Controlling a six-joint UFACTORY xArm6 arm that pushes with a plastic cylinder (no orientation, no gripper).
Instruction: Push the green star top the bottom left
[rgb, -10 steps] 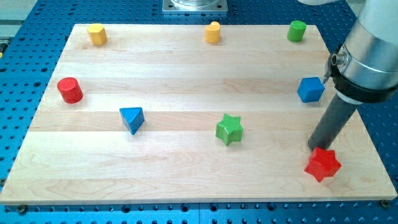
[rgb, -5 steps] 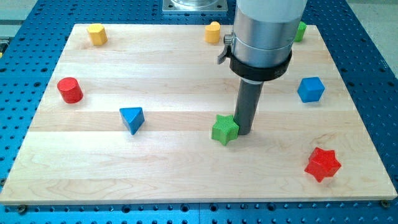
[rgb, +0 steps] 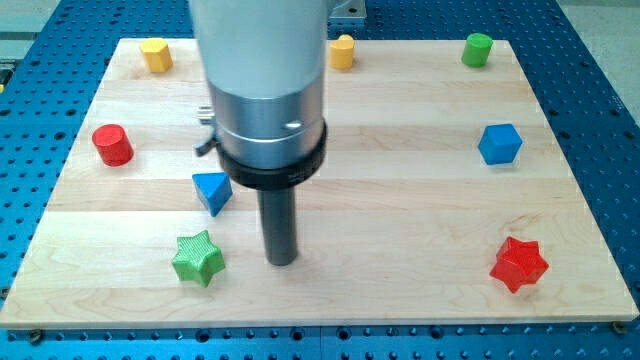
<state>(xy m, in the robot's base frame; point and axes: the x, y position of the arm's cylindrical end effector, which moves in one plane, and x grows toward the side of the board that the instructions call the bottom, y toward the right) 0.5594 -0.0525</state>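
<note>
blue triangle (rgb: 212, 190) just above path

Star (rgb: 198, 259) at board's (rgb: 400, 290) bottom left, my tip (rgb: 282, 260) just right.

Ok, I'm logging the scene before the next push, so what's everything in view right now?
green star: 1, green, board's bottom left
blue triangle: 1, blue, left of centre, above the star
red cylinder: 1, red, left edge
yellow block: 1, yellow, top left
yellow block: 1, yellow, top middle, partly behind the arm
green cylinder: 1, green, top right
blue cube: 1, blue, right side
red star: 1, red, bottom right
board: 1, pale wood, on a blue perforated table
my tip: 1, dark, right of the green star, apart from it
</note>
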